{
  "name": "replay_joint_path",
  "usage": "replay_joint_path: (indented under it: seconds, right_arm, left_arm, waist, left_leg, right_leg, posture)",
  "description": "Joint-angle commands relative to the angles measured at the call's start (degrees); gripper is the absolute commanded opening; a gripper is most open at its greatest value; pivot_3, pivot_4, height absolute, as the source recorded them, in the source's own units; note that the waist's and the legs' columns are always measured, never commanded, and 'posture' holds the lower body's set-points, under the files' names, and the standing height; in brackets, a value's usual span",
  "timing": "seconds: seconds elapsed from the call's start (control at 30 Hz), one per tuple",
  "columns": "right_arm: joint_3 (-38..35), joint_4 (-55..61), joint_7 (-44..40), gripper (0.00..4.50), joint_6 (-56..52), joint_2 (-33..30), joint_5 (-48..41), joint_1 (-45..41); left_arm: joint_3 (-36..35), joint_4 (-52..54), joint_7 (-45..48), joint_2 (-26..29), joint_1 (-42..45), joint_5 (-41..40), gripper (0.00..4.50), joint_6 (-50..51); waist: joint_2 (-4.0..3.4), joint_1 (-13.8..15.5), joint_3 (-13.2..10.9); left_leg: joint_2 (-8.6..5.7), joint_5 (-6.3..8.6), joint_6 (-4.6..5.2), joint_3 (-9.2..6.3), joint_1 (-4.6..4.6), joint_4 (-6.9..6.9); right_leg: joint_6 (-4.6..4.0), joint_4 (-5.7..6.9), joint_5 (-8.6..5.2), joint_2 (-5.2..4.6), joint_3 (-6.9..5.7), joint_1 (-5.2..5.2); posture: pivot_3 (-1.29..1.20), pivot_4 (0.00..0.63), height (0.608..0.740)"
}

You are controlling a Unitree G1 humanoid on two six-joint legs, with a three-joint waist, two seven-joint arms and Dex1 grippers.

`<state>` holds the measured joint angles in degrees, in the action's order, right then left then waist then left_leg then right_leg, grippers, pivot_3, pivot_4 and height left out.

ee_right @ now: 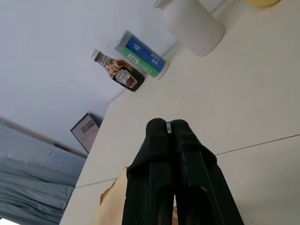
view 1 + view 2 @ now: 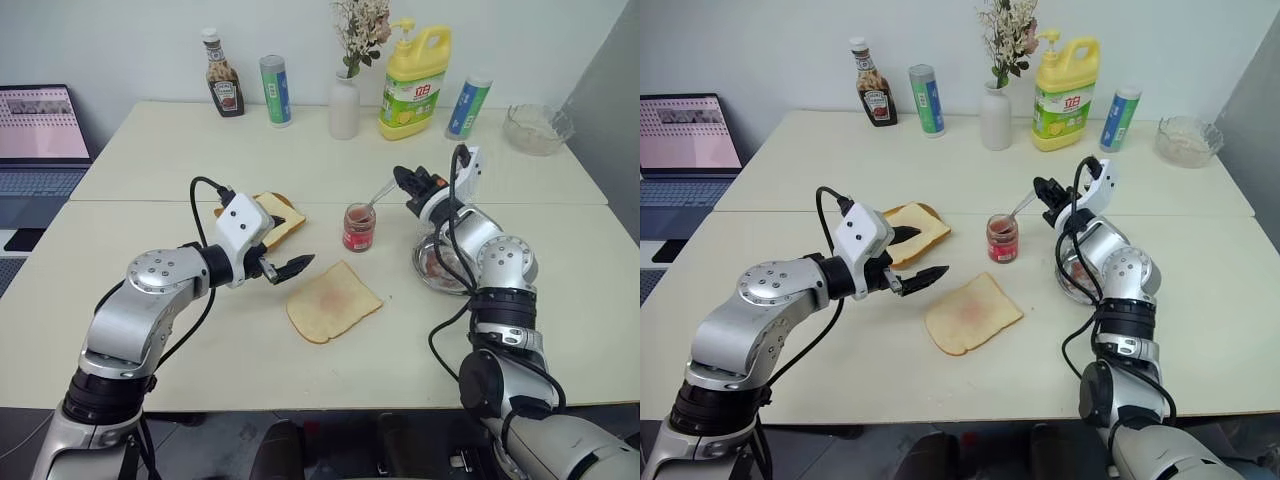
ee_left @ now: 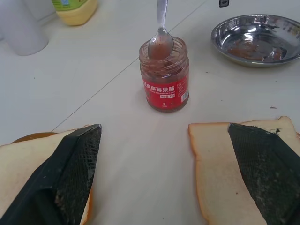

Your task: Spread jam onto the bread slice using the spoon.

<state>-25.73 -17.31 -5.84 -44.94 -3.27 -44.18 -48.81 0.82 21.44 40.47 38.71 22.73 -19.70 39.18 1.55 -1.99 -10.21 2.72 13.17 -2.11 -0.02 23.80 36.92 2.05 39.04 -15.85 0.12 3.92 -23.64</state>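
- Silver spoon [image 2: 381,194]: thin handle pinched in the right gripper [image 2: 401,180], whose fingers are clamped together on it; bowl dipped into the mouth of the jar, coated with jam, judged to be loading up for a spread.
- Jam jar [image 2: 359,227]: small clear glass with a red label, dark red jam inside, lid off; stands upright on the bench [image 2: 300,160] between the two arms, just behind the pale slice, so the spoon has a short trip to the bread.
- Bread slice [image 2: 333,300]: pale tan, flat on the bench in front of the jar, faint pinkish smear at its centre; most of its face looks bare, so spreading seems barely begun.
- Second slice [image 2: 279,222]: darker golden crust, lies further back by the left arm; not the target.
- Left gripper [image 2: 288,243]: fingers spread wide, holding nothing; hovers between the two slices and faces the jar, likely ready to steady it or the bread.
- Steel dish [image 2: 440,268]: smeared with red, sits under the right arm, apparently a rest for the spoon.
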Motion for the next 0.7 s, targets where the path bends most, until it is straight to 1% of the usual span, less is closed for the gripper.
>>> replay_joint_path:
  seconds: [0.03, 0.6, 0.7]
  right_arm:
    - [-1.7, 1.0, 0.8, 0.04, -0.4, -0.3, -3.1, -2.0]
    - [-5.3, 1.5, 3.7, 0.04, -0.5, -0.5, -9.4, -1.7]
    - [-5.3, 4.1, 4.9, 0.04, -1.9, -0.3, -11.5, -2.1]
  left_arm:
    - [-1.3, 0.4, -0.6, -0.2, 1.1, 0.0, 4.50, -1.3]
    - [-2.9, -0.3, -0.4, -1.0, 1.7, -2.0, 4.50, -1.0]
    - [-2.7, 0.0, 0.8, -0.8, 1.8, -2.7, 4.50, -1.7]
  waist:
    - [0.00, 0.0, 0.0]
    - [0.00, 0.0, 0.0]
    - [0.00, 0.0, 0.0]
  left_leg:
    - [0.00, 0.00, 0.00, 0.00, 0.00, 0.00]
    - [0.00, 0.00, 0.00, 0.00, 0.01, -0.01]
    - [0.00, 0.00, 0.00, 0.01, 0.01, -0.01]
  right_leg:
    - [0.00, 0.00, 0.00, 0.00, 0.00, 0.00]
    - [0.00, -0.01, 0.00, 0.00, 0.00, 0.00]
    - [0.00, -0.01, 0.00, 0.00, 0.00, 0.00]
  posture:
    - [0.00, 0.150, 0.740]
    - [0.00, 0.150, 0.740]
    - [0.00, 0.150, 0.740]
